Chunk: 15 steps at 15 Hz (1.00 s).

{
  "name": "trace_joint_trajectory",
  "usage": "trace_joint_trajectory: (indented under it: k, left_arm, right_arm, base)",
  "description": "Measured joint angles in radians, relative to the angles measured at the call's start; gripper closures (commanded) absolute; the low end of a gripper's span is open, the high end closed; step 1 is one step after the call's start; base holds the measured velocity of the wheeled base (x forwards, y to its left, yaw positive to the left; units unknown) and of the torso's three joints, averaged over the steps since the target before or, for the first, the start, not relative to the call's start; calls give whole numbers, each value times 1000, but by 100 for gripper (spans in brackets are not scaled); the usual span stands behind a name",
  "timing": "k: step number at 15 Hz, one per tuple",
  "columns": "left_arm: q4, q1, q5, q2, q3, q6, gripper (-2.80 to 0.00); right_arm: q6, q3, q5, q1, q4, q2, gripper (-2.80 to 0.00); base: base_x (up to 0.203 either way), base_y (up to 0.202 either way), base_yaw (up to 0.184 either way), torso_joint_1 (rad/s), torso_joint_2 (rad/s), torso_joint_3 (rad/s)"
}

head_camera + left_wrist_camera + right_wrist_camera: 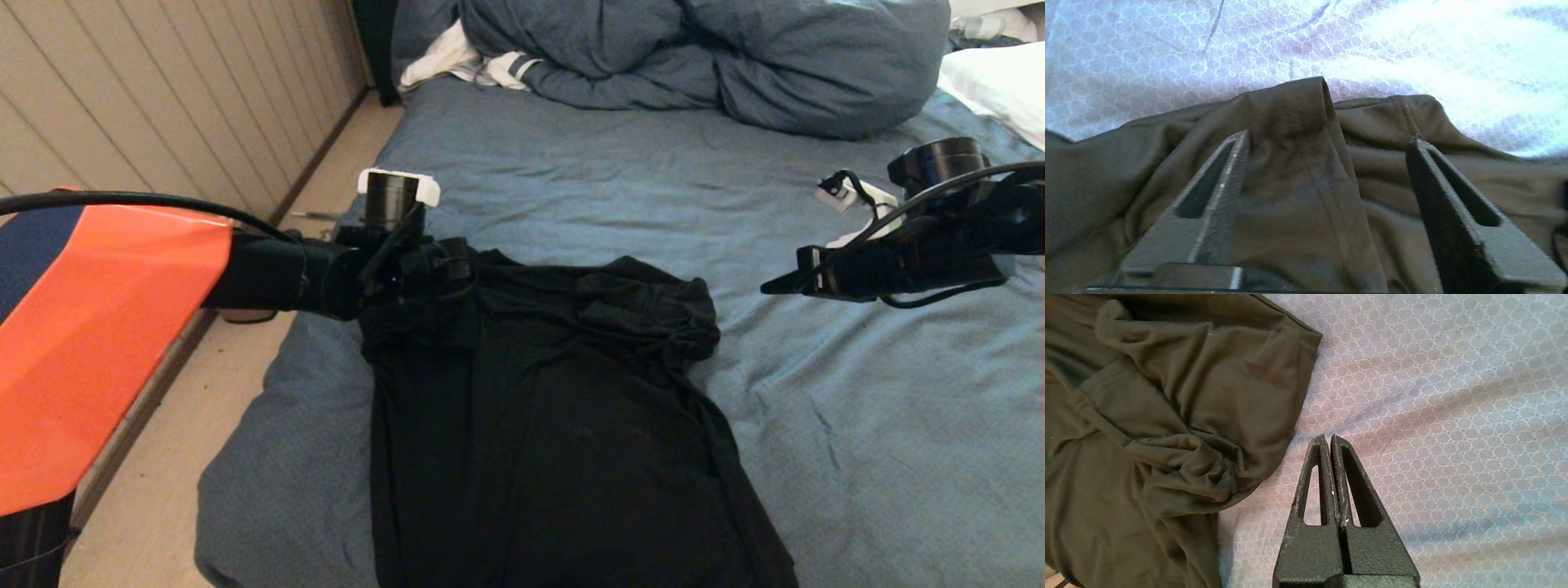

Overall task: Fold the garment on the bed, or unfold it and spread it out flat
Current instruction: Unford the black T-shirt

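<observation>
While the bed [571, 163] fills most of the head view under its wrinkled slate-blue sheet, a bulky blue duvet [694, 57] is heaped along its far edge, with a white stripe-cuffed cloth [482, 65] at the duvet's left end and a white pillow [1000, 82] at the far right corner. The garment [539, 425], plain black side up, lies on the near half of the bed, closer to the left edge, running from mid-bed down to the near edge. Its far end is bunched, with a rumpled sleeve toward the right.

Left gripper [1327, 145]: positioned at the garment's far left corner, over the bunched cloth. Jaws stand wide apart, one finger on either side of a raised hemmed fold; the cloth lies between them, not pinched.

Right gripper [1329, 437]: positioned over bare sheet toward the right edge of the bed, just beside the garment's rumpled sleeve and apart from it. Jaws pressed together, nothing held.
</observation>
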<state>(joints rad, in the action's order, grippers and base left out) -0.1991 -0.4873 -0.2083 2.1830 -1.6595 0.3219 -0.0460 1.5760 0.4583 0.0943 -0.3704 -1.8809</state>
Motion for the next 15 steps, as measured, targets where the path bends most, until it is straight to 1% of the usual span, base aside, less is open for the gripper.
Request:
trace_joint_trajectory:
  k: [3,4,15]
  left_arm:
    - [-18,3,1,27,-7,-25,-280]
    - [-19,9,1,31,-7,-34,0]
    - [-18,33,1,29,11,-49,0]
  right_arm:
    - [0,8,0,1,1,-15,0]
    - [0,8,0,1,1,-18,0]
    - [1,10,-1,-1,3,-40,0]
  base:
    - [0,0,0,0,0,0]
    - [0,0,0,0,0,0]
    - [0,0,0,0,0,0]
